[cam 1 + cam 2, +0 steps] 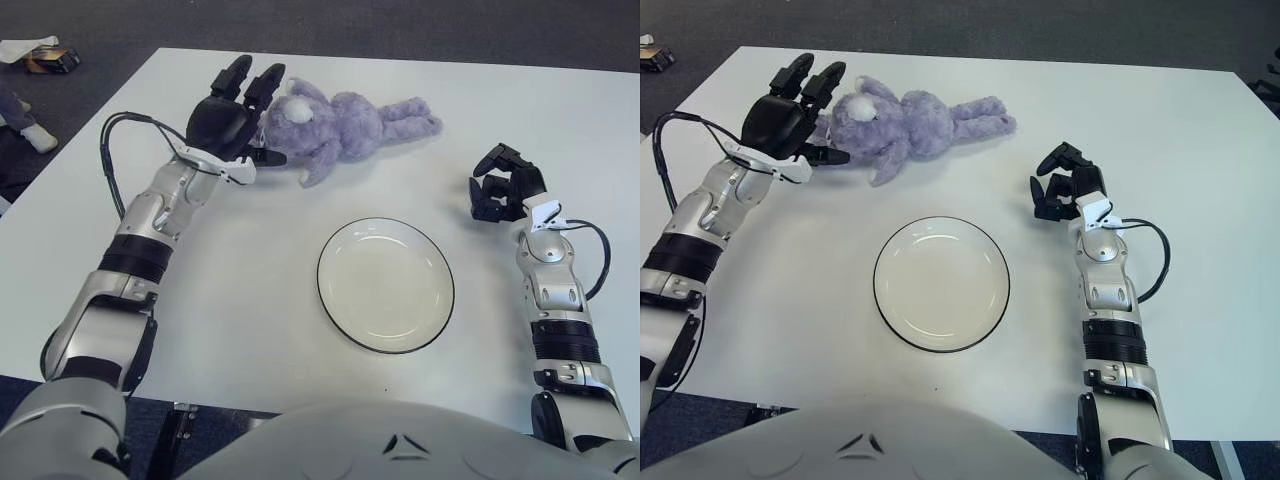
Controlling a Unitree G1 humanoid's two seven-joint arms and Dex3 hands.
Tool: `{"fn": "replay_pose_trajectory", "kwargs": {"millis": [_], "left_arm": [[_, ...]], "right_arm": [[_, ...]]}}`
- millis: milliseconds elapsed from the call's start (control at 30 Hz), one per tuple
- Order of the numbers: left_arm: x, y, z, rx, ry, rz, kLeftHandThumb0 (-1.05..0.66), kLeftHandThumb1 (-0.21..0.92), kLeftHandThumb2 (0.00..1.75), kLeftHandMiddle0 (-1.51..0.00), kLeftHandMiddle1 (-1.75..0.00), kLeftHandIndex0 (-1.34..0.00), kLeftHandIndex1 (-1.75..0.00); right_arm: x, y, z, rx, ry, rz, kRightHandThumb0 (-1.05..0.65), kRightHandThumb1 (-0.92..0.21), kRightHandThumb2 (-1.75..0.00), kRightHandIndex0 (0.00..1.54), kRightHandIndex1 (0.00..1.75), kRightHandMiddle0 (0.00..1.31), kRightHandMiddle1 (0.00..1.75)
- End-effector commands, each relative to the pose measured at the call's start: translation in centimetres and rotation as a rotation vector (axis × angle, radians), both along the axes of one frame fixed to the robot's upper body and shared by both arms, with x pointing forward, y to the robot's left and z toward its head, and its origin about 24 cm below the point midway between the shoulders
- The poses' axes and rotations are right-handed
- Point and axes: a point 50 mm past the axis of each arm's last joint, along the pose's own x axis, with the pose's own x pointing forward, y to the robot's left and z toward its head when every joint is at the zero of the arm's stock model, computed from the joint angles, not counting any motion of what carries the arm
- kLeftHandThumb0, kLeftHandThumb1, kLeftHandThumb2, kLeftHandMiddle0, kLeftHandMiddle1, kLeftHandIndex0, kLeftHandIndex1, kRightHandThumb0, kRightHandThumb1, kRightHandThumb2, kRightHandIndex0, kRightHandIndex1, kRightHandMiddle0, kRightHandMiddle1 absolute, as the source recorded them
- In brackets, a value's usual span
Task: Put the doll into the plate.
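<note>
A purple plush doll (340,127) lies on its side at the far middle of the white table, head to the left, legs stretching right. My left hand (235,112) is at the doll's head with its fingers spread, two fingers reaching past the head's far side and the thumb near its chin; it holds nothing. A white plate with a dark rim (386,285) sits bare in front of the doll, nearer to me. My right hand (503,192) shows to the right of the plate with its fingers curled, holding nothing.
The white table (250,290) runs to its far edge just behind the doll. Dark carpet lies beyond. A small box with white paper (45,55) sits on the floor at the far left.
</note>
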Motion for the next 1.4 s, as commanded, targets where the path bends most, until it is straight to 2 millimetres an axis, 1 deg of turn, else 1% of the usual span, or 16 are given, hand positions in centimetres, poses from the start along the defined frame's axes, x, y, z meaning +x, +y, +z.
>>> {"fn": "replay_pose_trajectory", "kwargs": {"millis": [0,300,767,1067,1367], "left_arm": [[0.5,0.3,0.3,0.042,0.032,0.011,-1.05,0.91,0.11,0.0,0.0,0.0,0.0],[1.6,-0.2,0.0,0.071,0.099,0.013,-1.05,0.92,0.11,0.0,0.0,0.0,0.0],[2.1,-1.0,0.1,0.055,0.159,-0.016,-1.05,0.91,0.08,0.0,0.0,0.0,0.0],[2.1,-1.5,-0.2,-0.011,0.18,-0.032,-1.05,0.92,0.08,0.0,0.0,0.0,0.0],[2.3,-2.1,-0.7,-0.137,0.164,-0.032,-1.05,0.92,0.14,0.0,0.0,-0.01,-0.01]], "right_arm": [[0.0,-0.2,0.1,0.012,-0.008,-0.006,-0.47,-0.34,-1.28,1.03,1.75,0.59,1.75],[0.0,-0.2,0.2,-0.005,-0.001,0.002,-0.47,-0.34,-1.28,1.07,1.75,0.59,1.75],[0.0,-0.1,0.2,-0.004,0.001,0.014,-0.47,-0.36,-1.26,1.06,1.75,0.58,1.75],[0.0,0.0,0.3,-0.002,-0.003,0.011,-0.47,-0.36,-1.26,1.08,1.75,0.58,1.75],[0.0,0.0,0.4,-0.04,-0.018,0.005,-0.48,-0.33,-1.29,1.14,1.75,0.6,1.75]]}}
